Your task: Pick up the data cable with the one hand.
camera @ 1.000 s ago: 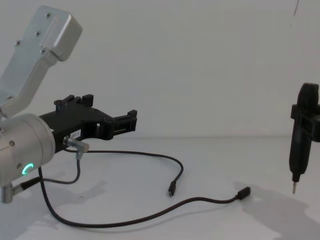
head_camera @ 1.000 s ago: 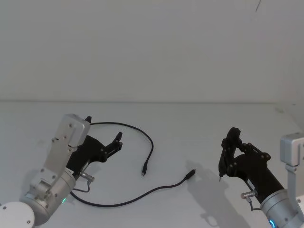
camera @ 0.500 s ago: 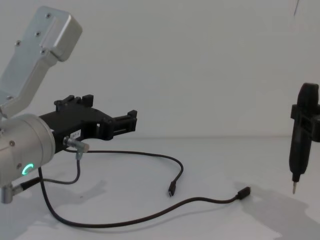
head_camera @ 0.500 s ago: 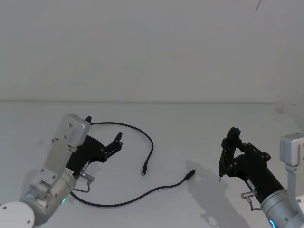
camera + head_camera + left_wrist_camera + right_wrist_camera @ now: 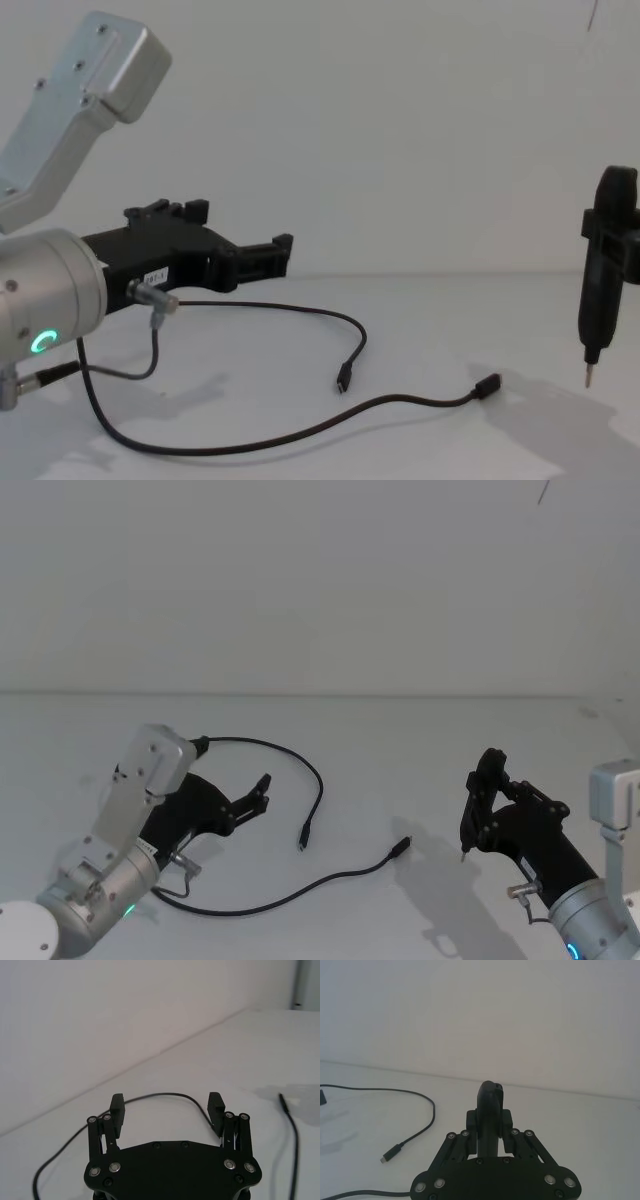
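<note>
The data cable lies looped on the white table, a thin black cord with one plug mid-table and the other a little to its right. My left gripper hovers open just above the cable's left loop. In the left wrist view its fingers straddle empty air, with the cable arcing beyond them. From the chest its jaws point right, above the cord. My right gripper stays at the right, shut on a slim black pointed tool, well apart from the cable.
A short grey wire with a silver plug hangs from my left wrist, near the cable's left loop. The white table runs back to a plain white wall. The right wrist view has the cable off to one side of the tool.
My left gripper has moved to the right and slightly lower, closer over the cable's loop. The cable and the right arm have stayed put.
</note>
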`<state>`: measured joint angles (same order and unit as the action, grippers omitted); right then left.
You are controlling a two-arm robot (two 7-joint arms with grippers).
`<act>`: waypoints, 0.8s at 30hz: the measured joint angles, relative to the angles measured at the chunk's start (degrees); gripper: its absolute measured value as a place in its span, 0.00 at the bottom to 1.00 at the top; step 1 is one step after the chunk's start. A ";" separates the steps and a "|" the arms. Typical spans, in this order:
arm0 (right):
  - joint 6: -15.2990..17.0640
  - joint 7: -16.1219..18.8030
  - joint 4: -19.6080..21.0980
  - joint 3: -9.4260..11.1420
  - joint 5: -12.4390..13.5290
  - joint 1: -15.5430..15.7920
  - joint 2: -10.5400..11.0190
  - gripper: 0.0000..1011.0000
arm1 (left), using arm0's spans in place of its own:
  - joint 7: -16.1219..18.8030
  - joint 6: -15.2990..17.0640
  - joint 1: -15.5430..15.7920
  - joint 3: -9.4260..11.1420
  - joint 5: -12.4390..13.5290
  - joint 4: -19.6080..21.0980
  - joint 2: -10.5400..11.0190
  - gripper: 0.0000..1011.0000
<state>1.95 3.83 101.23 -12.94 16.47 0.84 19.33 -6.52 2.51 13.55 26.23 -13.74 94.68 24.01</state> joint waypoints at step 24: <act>0.00 0.00 0.00 0.00 0.00 0.00 0.00 0.28 | -19.74 9.49 1.88 2.86 -7.99 2.61 6.51 0.99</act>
<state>1.95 3.83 101.23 -12.94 16.46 0.84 19.33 -26.26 12.01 15.43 29.08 -21.74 97.29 30.52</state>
